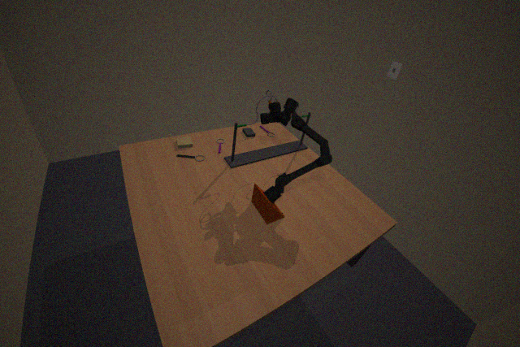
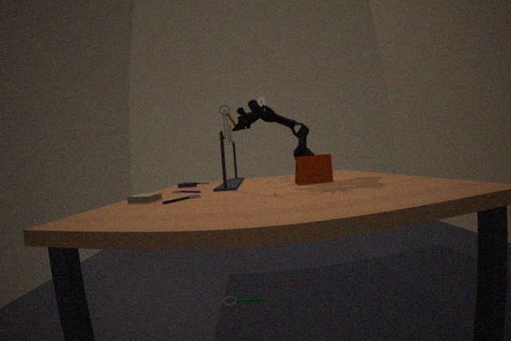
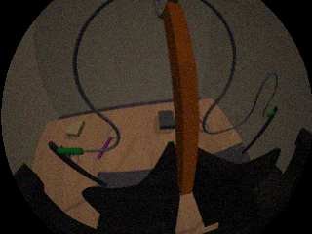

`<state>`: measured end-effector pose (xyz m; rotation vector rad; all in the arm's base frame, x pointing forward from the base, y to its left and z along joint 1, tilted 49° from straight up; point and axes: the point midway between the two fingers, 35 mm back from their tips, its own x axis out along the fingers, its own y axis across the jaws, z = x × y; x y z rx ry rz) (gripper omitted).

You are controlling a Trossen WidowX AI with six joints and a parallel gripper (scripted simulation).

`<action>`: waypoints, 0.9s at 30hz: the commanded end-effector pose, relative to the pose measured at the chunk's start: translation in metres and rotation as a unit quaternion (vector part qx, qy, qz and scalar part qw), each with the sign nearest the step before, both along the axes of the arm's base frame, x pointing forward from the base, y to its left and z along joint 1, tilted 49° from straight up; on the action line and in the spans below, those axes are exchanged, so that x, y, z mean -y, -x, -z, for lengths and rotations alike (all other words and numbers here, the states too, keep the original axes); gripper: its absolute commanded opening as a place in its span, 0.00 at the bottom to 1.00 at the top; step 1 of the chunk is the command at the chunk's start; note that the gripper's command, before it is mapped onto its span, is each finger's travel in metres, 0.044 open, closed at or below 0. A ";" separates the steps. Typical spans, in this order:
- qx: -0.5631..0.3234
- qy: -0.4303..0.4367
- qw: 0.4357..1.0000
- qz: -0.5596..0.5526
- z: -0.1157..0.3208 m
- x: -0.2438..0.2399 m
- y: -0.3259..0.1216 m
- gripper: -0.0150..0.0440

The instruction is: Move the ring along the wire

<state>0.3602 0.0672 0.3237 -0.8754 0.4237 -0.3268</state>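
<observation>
My gripper (image 1: 269, 109) (image 2: 235, 127) (image 3: 175, 146) is shut on the lower end of the orange handle (image 1: 270, 101) (image 2: 231, 120) (image 3: 184, 83), high above the table. The ring (image 2: 219, 110) is at the handle's far end, at the top of the grey wire (image 3: 76, 54); only a bit shows at the wrist view's top edge. Whether it touches the wire is too small to tell. One green part (image 1: 241, 125) (image 3: 70, 151) is by the left post (image 1: 234, 141) (image 2: 223, 160); the other green part (image 1: 305, 116) (image 3: 271, 113) is by the right post (image 1: 305, 131) (image 3: 259, 133).
Behind the dark base (image 1: 266, 153) lie a dark block (image 1: 249, 132) (image 3: 166, 119) and a purple-handled ring (image 1: 264, 129). Another purple handle (image 1: 219, 148), a black handle (image 1: 185, 156) and a yellowish block (image 1: 184, 144) (image 2: 144, 197) lie left. An orange panel (image 1: 265, 207) (image 2: 313, 169) stands by the arm's foot.
</observation>
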 end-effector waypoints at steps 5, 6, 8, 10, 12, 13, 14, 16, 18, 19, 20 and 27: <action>0.000 0.053 0.999 0.001 -0.003 0.003 0.001 0.00; 0.000 0.060 0.998 0.001 -0.004 0.003 0.001 0.00; 0.000 0.073 0.997 0.000 -0.004 0.004 0.001 0.00; 0.000 0.086 0.996 0.000 -0.005 0.004 0.001 0.00; 0.000 0.099 0.995 0.000 -0.006 0.005 0.001 0.00; 0.000 0.106 0.994 0.000 -0.006 0.005 0.001 0.00; 0.000 0.113 0.994 0.000 -0.007 0.005 0.001 0.00; 0.000 0.126 0.992 -0.001 -0.008 0.006 0.001 0.00; 0.000 0.139 0.990 -0.001 -0.009 0.006 0.001 0.00; 0.000 0.146 0.989 -0.001 -0.009 0.007 0.001 0.00; 0.000 0.152 0.988 -0.001 -0.009 0.007 0.001 0.00; 0.000 0.198 0.980 -0.002 -0.013 0.008 0.001 0.00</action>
